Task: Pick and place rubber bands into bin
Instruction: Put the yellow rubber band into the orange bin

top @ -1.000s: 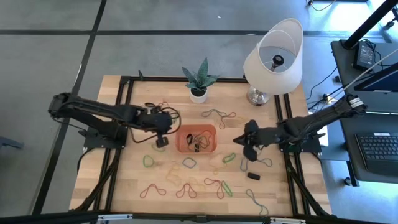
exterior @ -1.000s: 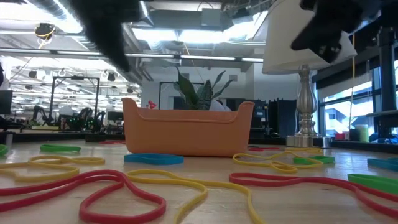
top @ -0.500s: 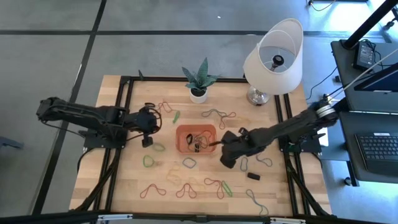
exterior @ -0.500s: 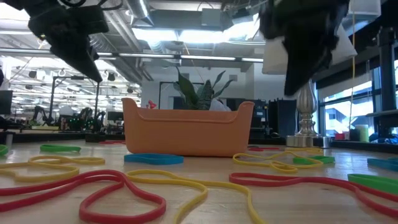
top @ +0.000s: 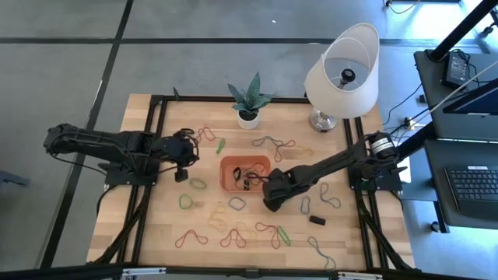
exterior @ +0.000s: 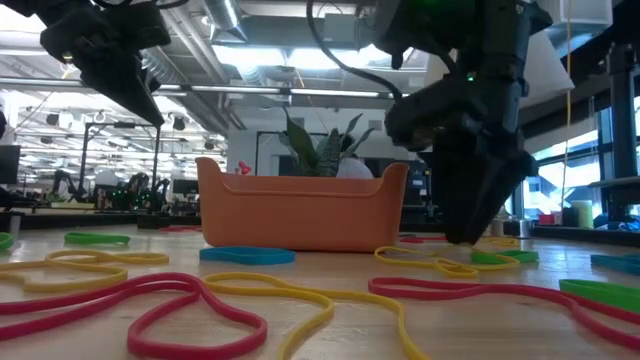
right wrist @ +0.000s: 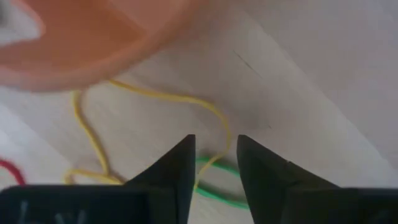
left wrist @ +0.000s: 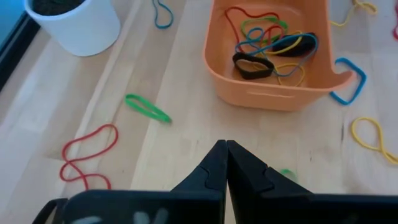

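Note:
The orange bin (top: pixel 233 162) stands mid-table with several rubber bands (left wrist: pixel 267 43) inside. More rubber bands (top: pixel 233 233) lie loose on the wood around it. My right gripper (right wrist: pixel 214 144) is open, low over the table by the bin's near right corner (top: pixel 268 204). Its fingers stand either side of a yellow band's strand (right wrist: pixel 214 118), with a green band (right wrist: pixel 217 168) just beneath. My left gripper (left wrist: pixel 225 146) is shut and holds nothing. It hangs above the table left of the bin (top: pixel 184 173), with a green band (top: pixel 199 184) lying near it.
A white plant pot (top: pixel 247 118) stands at the far edge, and a lamp with a white shade (top: pixel 342 70) at the far right. A small black object (top: pixel 317 220) lies near the right. Black frame rails (top: pixel 156 155) run along the table's left and right sides.
My right gripper has swung toward the table's left, from the right side to the bin's near right corner. It has come down close to the wood and opened. My left gripper has drawn back from the bin toward the far left, staying shut.

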